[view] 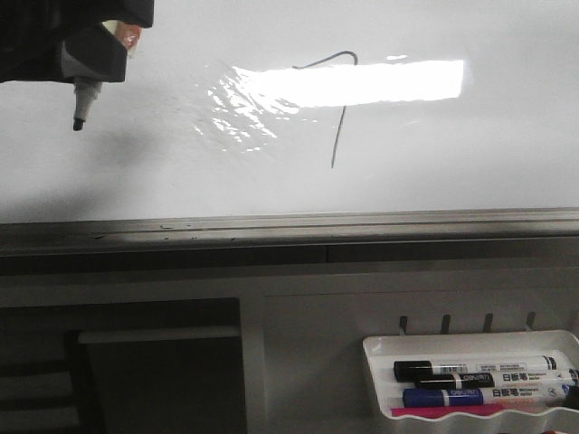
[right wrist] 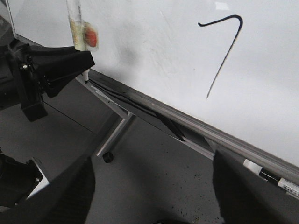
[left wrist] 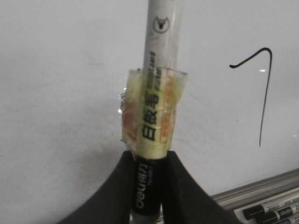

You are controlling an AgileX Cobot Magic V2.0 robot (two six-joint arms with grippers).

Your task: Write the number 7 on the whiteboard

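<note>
The whiteboard (view: 470, 163) fills the upper front view, glossy white with a bright glare patch. A thin dark number 7 (view: 338, 117) is drawn on it; it also shows in the left wrist view (left wrist: 265, 93) and the right wrist view (right wrist: 224, 56). My left gripper (view: 95, 54) is at the top left, shut on a white marker (left wrist: 156, 93) wrapped in yellow tape, tip (view: 80, 119) pointing down, well left of the 7. In the left wrist view the fingers (left wrist: 187, 196) clamp the marker's black end. My right gripper (right wrist: 152, 186) is open and empty, away from the board.
A grey metal rail (view: 289, 226) runs along the board's lower edge. A small white tray (view: 380, 380) at the lower right holds several markers (view: 479, 371). The board's stand leg (right wrist: 114, 130) shows over a dark floor in the right wrist view.
</note>
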